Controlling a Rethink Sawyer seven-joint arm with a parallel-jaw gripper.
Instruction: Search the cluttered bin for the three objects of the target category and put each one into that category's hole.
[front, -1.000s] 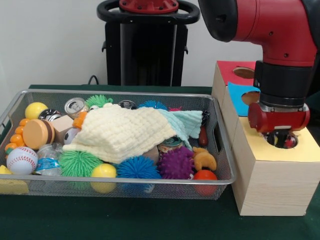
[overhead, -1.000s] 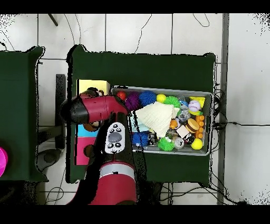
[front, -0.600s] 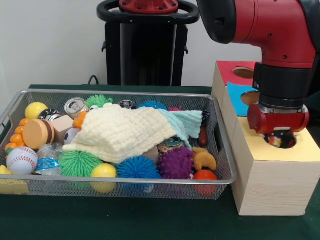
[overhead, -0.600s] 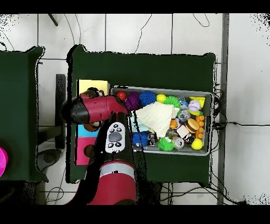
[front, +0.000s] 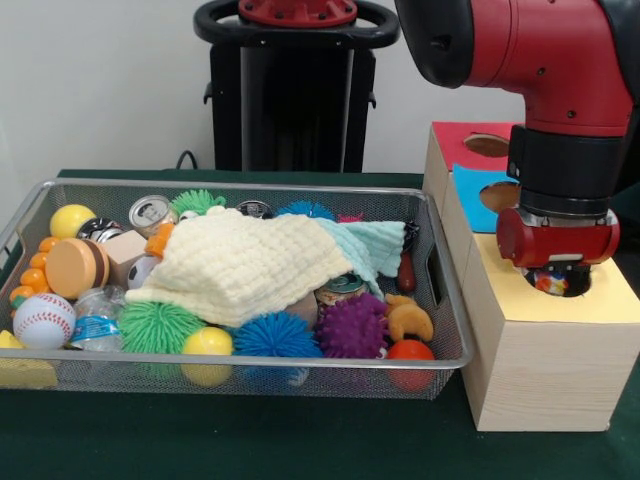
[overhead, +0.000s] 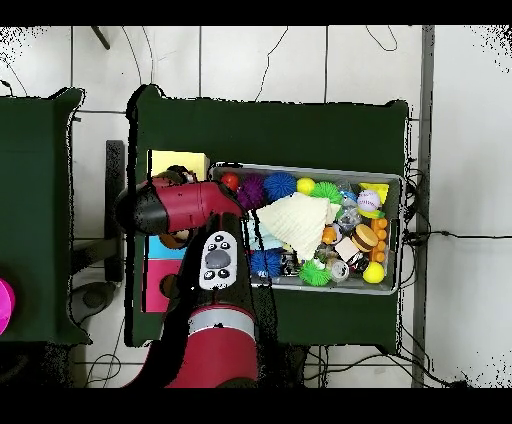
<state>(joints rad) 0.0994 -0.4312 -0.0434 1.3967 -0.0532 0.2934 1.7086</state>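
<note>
We find the arm (front: 545, 60) positioned over the wooden box (front: 530, 350) that stands just beside the wire bin (front: 440, 300) on the green surface (front: 250, 440). The claw (front: 556, 272) sits at the mouth of the hole in the box's yellow panel (front: 520, 295); we cannot tell whether it is released or clenched, as the red wrist housing covers it. Inside that hole (front: 562, 283) we note a small multicoloured item, too obscured to identify. The blue panel (front: 480, 190) and red panel (front: 462, 135) lie behind, each with its own hole. In the bin, a cream knitted cloth (front: 245, 265) and a pale green cloth (front: 378, 243) cover the middle. Around them we record spiky balls in green (front: 160, 327), blue (front: 277, 335) and purple (front: 352, 326), a baseball (front: 43, 320), a yellow ball (front: 72, 220), a can (front: 150, 212) and a croissant toy (front: 408, 318).
</note>
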